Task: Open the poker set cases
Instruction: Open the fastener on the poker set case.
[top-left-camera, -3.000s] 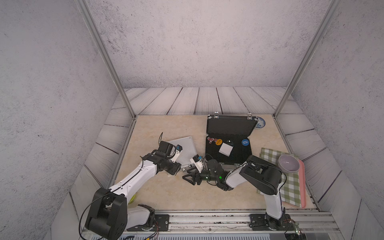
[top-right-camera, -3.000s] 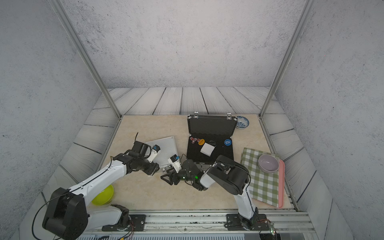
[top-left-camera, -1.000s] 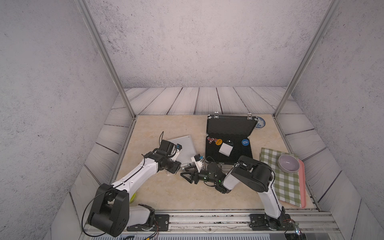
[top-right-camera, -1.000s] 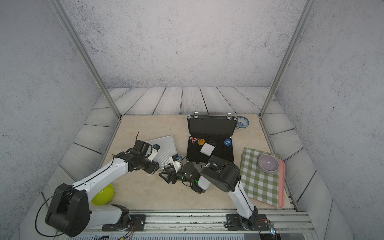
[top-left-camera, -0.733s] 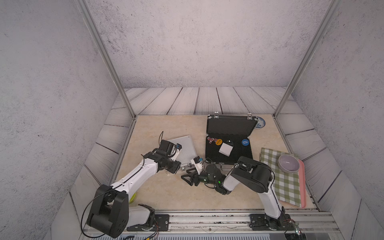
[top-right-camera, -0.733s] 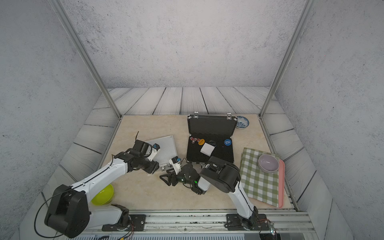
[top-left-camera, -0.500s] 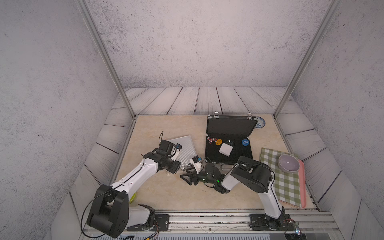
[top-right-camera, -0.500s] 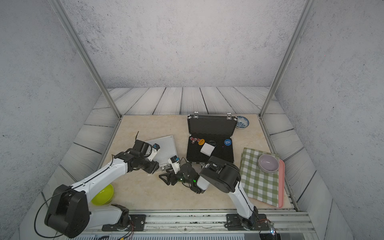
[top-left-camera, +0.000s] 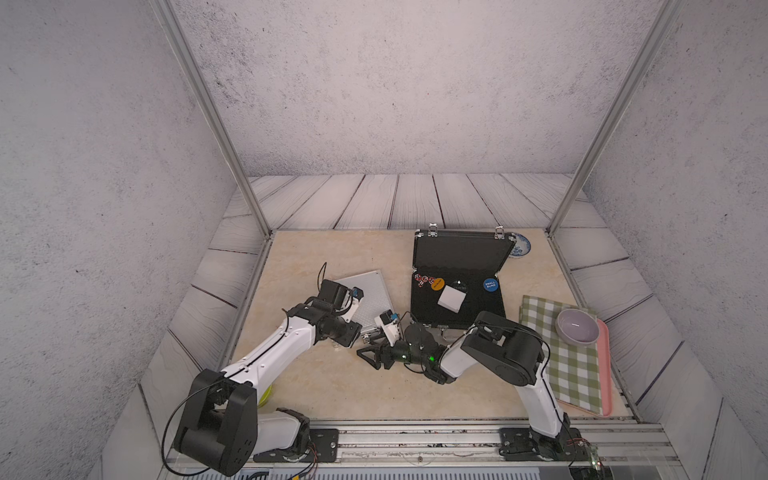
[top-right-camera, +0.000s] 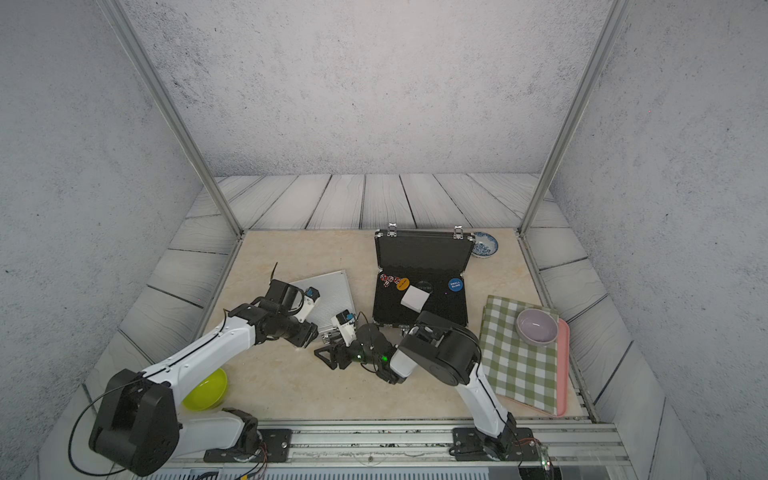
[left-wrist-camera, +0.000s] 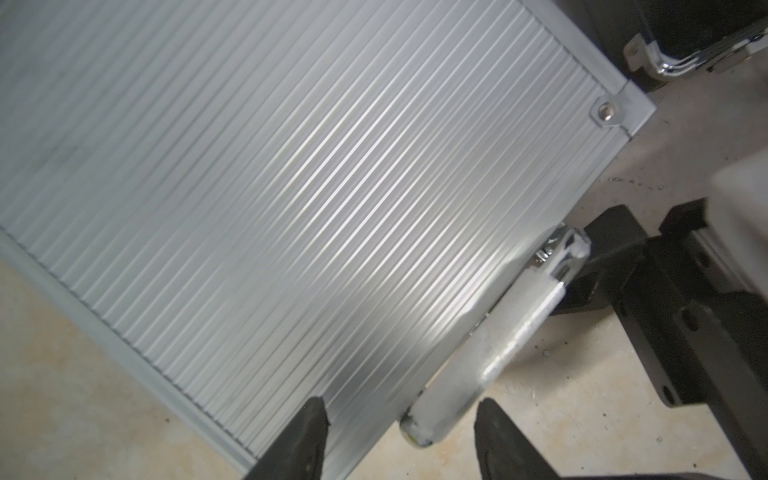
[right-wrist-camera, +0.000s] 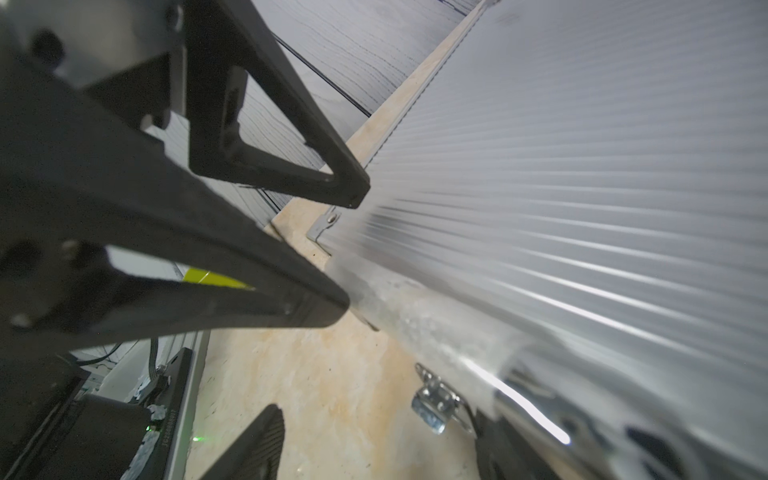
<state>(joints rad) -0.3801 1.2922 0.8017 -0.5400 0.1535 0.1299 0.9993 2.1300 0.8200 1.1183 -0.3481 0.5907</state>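
One case to go: the large black ribbed case (top-left-camera: 457, 253) stands open just beyond the right gripper (right-wrist-camera: 380, 424). The small silver ribbed aluminium case (top-left-camera: 370, 295) lies shut before both. The left gripper (left-wrist-camera: 401, 419) straddles the chrome handle (left-wrist-camera: 490, 353), unclamped. The right's jaws are spread around the chrome latch (right-wrist-camera: 434, 401). Hook that tab, flip outward, no shoving!

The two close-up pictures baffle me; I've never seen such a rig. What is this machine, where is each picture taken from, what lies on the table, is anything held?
Two robot arms work at a table. Both top views look down from overhead; each close-up comes from a camera on one arm's wrist. On the table: a closed silver case, an open black case, a checked cloth, a lilac bowl. Nothing is held: the left gripper and right gripper are open by the silver case's handle.
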